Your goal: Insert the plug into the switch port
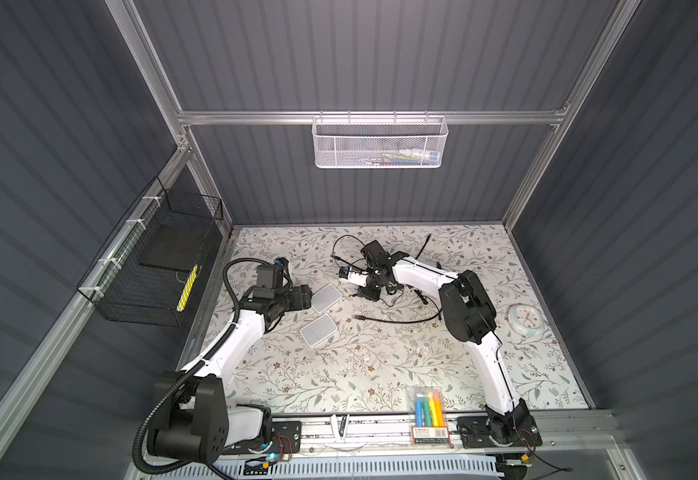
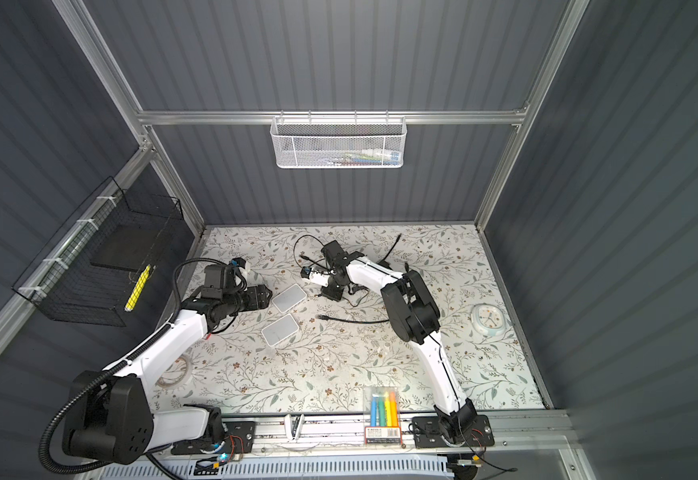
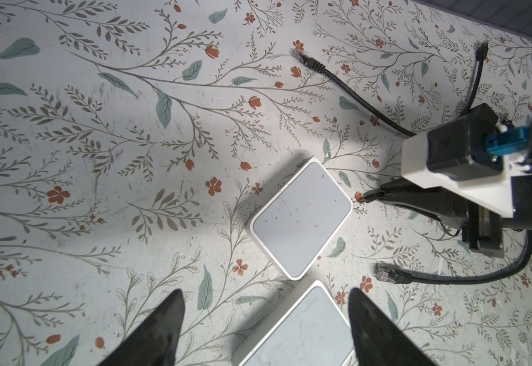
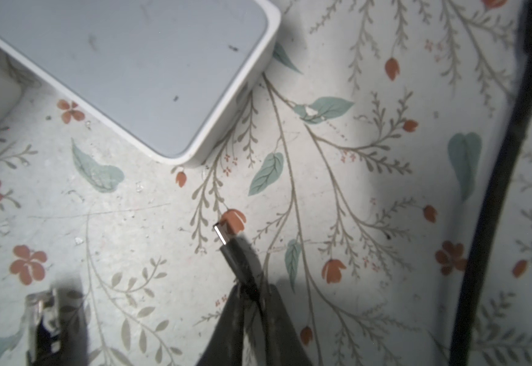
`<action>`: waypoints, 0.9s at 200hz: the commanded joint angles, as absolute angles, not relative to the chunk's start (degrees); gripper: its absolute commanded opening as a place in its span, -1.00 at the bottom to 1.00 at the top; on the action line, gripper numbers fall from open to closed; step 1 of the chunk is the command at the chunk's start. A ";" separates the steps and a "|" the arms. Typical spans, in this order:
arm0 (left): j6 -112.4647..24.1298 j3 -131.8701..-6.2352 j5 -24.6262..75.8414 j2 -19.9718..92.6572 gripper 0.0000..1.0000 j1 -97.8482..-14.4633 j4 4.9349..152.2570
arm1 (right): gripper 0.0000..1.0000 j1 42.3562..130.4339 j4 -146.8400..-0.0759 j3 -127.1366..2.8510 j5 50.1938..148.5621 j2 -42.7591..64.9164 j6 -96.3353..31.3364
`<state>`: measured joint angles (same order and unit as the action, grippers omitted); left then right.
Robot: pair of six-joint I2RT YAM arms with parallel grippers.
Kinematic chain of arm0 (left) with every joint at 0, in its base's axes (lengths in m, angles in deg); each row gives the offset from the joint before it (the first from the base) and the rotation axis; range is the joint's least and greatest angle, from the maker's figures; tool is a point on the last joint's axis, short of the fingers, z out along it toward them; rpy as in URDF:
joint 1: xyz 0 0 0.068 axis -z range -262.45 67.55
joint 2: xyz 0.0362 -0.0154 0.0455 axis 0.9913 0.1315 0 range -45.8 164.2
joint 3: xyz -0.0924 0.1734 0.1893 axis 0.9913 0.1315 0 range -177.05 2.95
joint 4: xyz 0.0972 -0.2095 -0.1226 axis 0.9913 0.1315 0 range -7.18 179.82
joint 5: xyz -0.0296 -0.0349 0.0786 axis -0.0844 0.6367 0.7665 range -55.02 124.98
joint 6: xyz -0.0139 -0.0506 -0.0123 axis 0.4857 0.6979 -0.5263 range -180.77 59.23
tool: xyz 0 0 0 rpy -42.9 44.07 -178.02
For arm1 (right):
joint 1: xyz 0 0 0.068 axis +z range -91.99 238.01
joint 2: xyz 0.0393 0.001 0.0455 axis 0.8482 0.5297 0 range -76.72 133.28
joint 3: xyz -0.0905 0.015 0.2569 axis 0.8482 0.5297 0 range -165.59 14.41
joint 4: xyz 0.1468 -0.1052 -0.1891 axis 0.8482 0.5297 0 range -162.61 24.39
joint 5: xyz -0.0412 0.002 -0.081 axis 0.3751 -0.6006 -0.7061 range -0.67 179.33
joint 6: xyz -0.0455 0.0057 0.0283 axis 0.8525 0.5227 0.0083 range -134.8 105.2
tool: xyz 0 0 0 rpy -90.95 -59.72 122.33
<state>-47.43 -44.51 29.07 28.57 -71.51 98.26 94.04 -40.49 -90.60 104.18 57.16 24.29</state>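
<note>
Jaws of the left gripper point(image 3: 264, 293) stand wide apart and empty at the left, over by the second white box point(image 3: 296, 332). Next comes the switch point(image 4: 125, 63), flat on the table point(image 1: 380, 365). Right of it, a strip of bare table away, the plug point(image 4: 226, 237) aims its metal tip and long axis at the switch's near corner, its black body pinched in the closed right gripper point(image 4: 252, 304), plainly the nearer arm. I cannot make out the port.

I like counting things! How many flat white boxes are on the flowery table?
2. The farther white box lies near the middle of the table; the nearer white box lies just in front of it. Something may be hidden, but I see no more.
</note>
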 commanded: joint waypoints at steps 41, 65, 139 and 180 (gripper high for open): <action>-46.37 -43.81 26.22 27.56 0.63 -71.71 97.95 | -0.97 93.96 -43.28 -81.14 106.26 48.69 16.92; -45.70 -43.40 24.87 27.08 0.63 -71.72 97.19 | -1.00 93.32 -46.41 -76.41 106.90 43.50 13.67; -44.77 -42.77 18.80 25.98 0.62 -71.59 94.87 | -0.77 91.05 -44.99 -71.61 97.34 39.91 12.08; -44.12 -42.44 18.54 25.24 0.62 -71.62 94.17 | -0.27 88.58 -42.17 -72.36 100.57 40.73 8.99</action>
